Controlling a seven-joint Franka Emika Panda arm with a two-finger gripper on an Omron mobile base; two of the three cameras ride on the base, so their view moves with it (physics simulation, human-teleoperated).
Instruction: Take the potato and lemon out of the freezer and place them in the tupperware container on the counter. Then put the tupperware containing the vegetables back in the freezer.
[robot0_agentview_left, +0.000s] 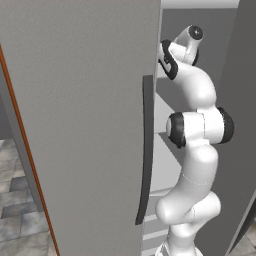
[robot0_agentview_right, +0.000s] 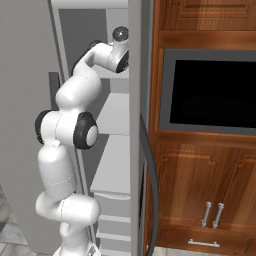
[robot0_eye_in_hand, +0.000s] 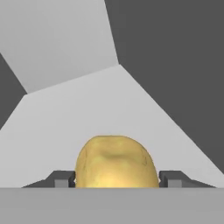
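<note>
With the potato (robot0_eye_in_hand: 116, 162) bracketed between the fingertips of the gripper (robot0_eye_in_hand: 117, 178) on the freezer (robot0_agentview_left: 75, 125) shelf, contact cannot be told, and the lumpy tuber could be squeezed out by an off-centre closure.

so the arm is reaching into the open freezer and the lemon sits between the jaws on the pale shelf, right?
Not quite. The thing between the jaws is the potato, dull, tan-yellow and lumpy, not the lemon; the hand view shows it. The rest holds: the arm reaches into the open freezer, and the potato lies on the pale shelf.
</note>
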